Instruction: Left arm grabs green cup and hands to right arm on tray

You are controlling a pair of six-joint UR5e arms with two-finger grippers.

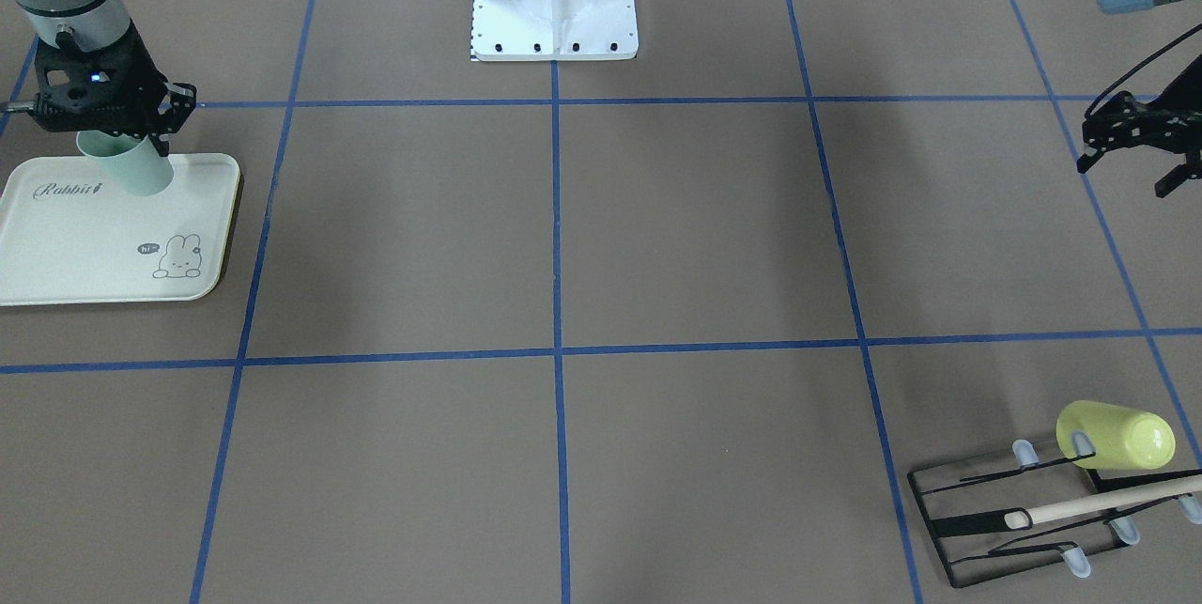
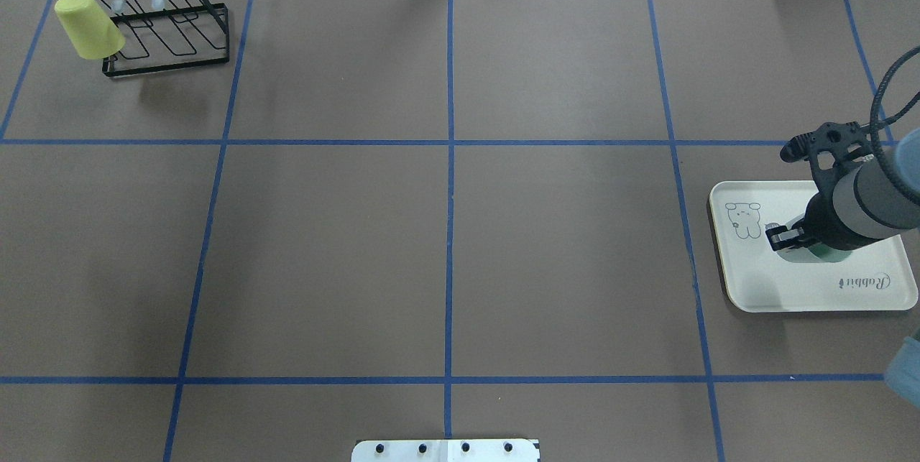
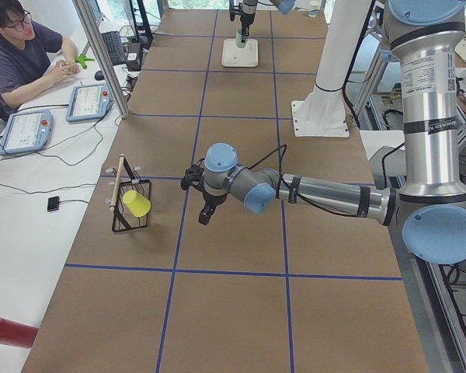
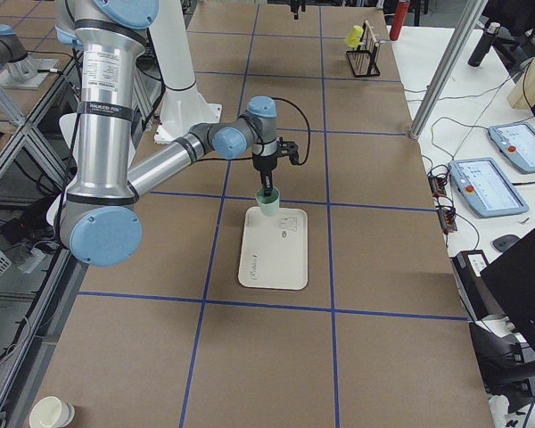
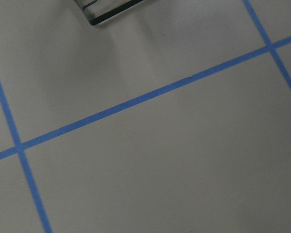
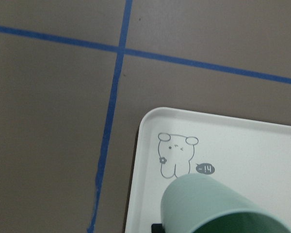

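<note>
Brown paper with a blue tape grid covers the table [image 2: 445,253]. The tray [image 2: 790,289] lies flat beside the table's right edge, about midway along it, with its long side parallel to the table's long edge.

1. Right gripper [image 1: 141,130]: hangs over the tray, with its fingers pinched on the rim end of the green cup [image 1: 127,167].
2. Cup attitude: the long axis is tilted. The mouth is up at the fingers and the closed base points down at the tray. In the right wrist view the base hangs just beside the bunny drawing [image 6: 174,155].
3. Contact: the pictures do not show whether the base touches the tray or hangs just above it.
4. Left gripper [image 1: 1125,174]: hovers near the table's left edge, well apart from the cup. Its fingers are spread and nothing is between them. The right arm is therefore the nearer arm and the only one engaged.

Judgement: the hand-over is complete. What remains is a short descent straight down, levelling the cup so that its base seats flat, and then release.

Clearance: bare tray surface surrounds the cup on all sides. Nothing else stands in that grid cell.

The yellow-green cup [image 1: 1117,435] on the wire rack [image 1: 977,519] at the far-left corner lies out of the path.
</note>
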